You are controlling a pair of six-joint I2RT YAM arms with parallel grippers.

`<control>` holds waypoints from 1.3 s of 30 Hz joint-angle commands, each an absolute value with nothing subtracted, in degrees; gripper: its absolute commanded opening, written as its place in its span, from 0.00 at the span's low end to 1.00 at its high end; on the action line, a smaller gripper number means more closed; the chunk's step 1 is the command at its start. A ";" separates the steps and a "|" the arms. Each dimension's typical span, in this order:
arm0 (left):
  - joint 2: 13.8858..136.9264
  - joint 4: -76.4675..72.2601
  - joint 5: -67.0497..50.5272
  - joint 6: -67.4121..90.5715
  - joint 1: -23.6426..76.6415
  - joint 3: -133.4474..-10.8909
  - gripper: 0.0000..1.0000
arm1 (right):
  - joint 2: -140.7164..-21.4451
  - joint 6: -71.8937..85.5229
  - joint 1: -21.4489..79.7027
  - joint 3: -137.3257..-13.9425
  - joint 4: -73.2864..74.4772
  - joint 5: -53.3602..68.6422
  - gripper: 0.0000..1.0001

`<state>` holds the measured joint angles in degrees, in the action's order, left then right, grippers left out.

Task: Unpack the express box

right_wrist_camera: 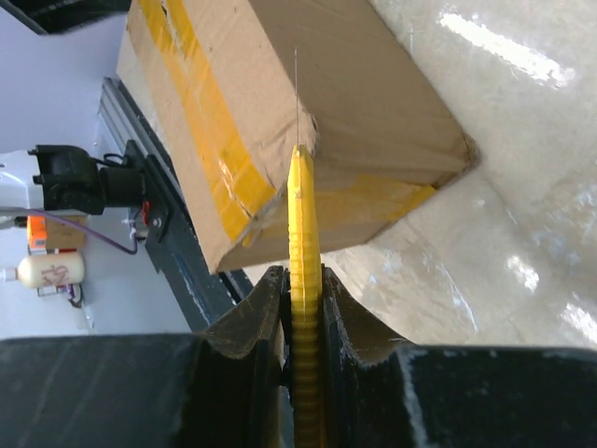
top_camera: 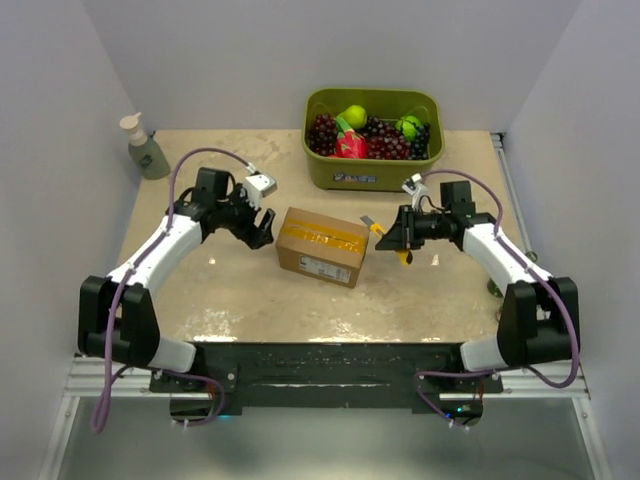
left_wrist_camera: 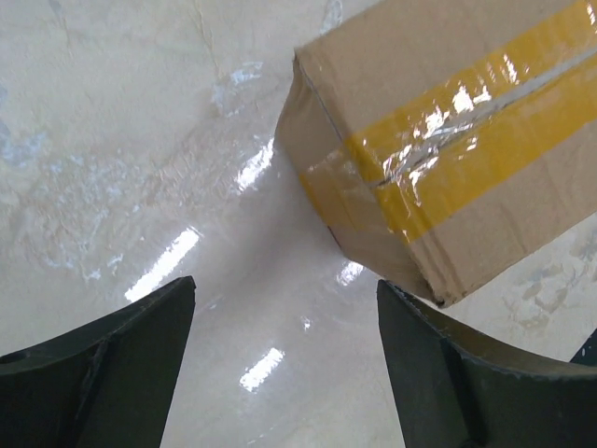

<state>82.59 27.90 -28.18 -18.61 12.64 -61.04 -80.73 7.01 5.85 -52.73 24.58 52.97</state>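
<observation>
- Filling the top view, a pale glossy table (top_camera: 240, 300) holds everything.
- Green bin (top_camera: 375, 178) of fruit sits upper centre.
- Express box (top_camera: 320, 245) lies mid-frame, taped shut.
- Left gripper (left_wrist_camera: 284, 285), fingers spread, sits just beside the box.
- Right gripper (right_wrist_camera: 303, 289) pinches a yellow cutter (right_wrist_camera: 301, 215), tip at the box's taped end.

The table (top_camera: 250, 300) is sandy with cloudy marks like stone — it is shiny, and white spots of light (left_wrist_camera: 163, 264) sit on it. Plain pale walls (top_camera: 250, 60) stand behind it and on both sides. A metal rail (top_camera: 85, 377) runs along its near edge.
</observation>
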 commanded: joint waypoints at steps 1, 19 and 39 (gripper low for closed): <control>78.22 24.27 -26.80 -18.01 12.30 -56.27 0.83 | -83.66 13.00 8.70 -54.67 15.48 51.86 0.00; 71.02 32.95 -35.16 -23.28 17.40 -53.52 0.85 | -96.59 18.98 16.00 -65.91 0.27 45.79 0.00; 93.68 39.28 -38.93 -38.57 27.95 -85.25 0.87 | -82.27 19.42 7.47 -55.29 7.13 48.07 0.00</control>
<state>90.02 37.47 -35.16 -34.50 27.79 -81.56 -81.78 15.42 8.95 -60.25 6.83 46.22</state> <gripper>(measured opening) 0.866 0.187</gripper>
